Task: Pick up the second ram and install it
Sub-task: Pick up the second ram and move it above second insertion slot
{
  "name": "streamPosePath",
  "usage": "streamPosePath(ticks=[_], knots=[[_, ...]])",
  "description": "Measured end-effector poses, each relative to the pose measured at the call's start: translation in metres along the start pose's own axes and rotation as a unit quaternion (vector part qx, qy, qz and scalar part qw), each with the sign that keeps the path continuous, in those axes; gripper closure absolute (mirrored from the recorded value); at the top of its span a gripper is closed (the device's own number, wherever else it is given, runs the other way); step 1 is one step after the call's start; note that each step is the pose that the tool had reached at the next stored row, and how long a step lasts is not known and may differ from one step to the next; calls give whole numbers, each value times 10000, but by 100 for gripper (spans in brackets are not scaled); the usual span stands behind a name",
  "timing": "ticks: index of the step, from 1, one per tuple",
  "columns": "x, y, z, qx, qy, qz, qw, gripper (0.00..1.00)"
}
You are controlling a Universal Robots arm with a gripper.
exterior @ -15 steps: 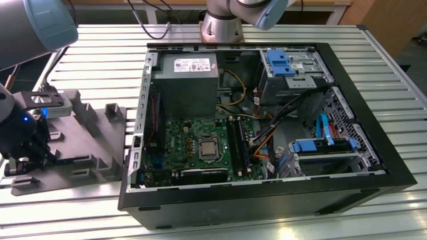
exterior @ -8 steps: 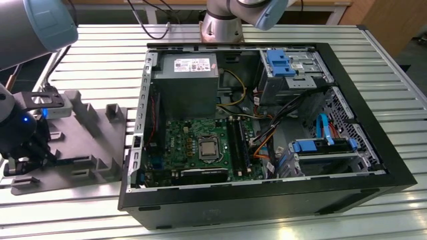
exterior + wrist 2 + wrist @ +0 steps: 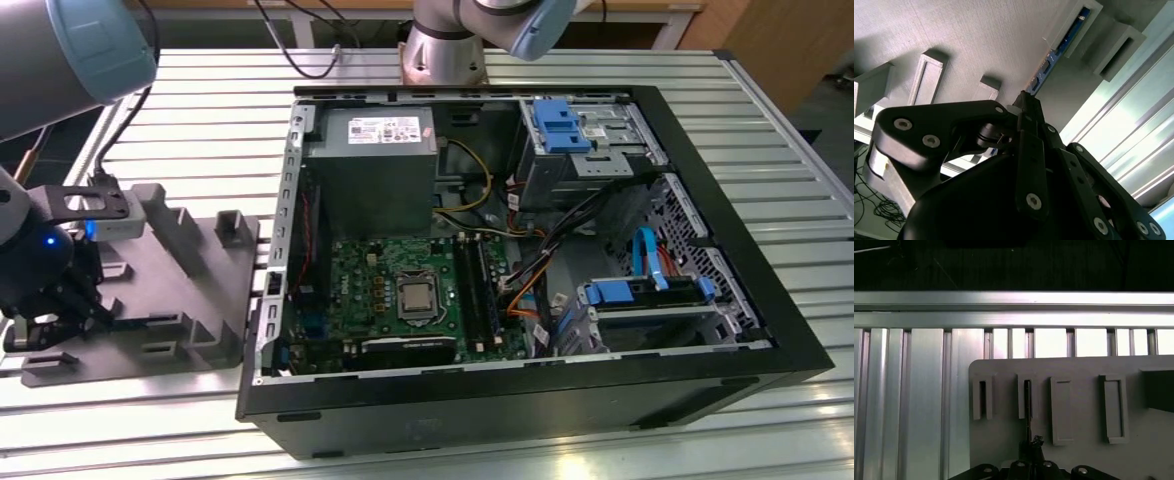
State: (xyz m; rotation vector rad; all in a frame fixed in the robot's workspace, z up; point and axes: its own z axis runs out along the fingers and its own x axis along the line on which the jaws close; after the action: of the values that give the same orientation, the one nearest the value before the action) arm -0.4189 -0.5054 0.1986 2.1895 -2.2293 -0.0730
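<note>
The second ram (image 3: 1061, 47) is a slim blue-edged stick standing on edge in a slot of the grey moulded tray (image 3: 979, 40). In the first wrist view the ram (image 3: 1028, 407) is a thin dark line in the tray's (image 3: 1144, 450) second narrow slot. My gripper (image 3: 1026, 102) has its black fingers drawn together on the near end of the stick, which still sits in its slot. The gripper (image 3: 1032, 442) shows the same narrow pinch here. In the exterior view the gripper (image 3: 54, 320) hangs over the tray (image 3: 174, 290) at the exterior view's left.
An open computer case (image 3: 534, 400) lies to the exterior view's right of the tray, with its motherboard (image 3: 387, 270) and memory slots (image 3: 474, 290) exposed. Inside are a power supply (image 3: 374, 170), blue drive brackets (image 3: 574, 130) and loose cables. Everything rests on a slatted aluminium table (image 3: 174, 120).
</note>
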Motion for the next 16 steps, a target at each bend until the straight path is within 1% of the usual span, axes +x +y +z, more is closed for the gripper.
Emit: streamPosePath(ticks=[3,16], knots=[[0,0,-4,1,-1,5,10000,88],[-2,3,-81,1,-1,13,10000,88]])
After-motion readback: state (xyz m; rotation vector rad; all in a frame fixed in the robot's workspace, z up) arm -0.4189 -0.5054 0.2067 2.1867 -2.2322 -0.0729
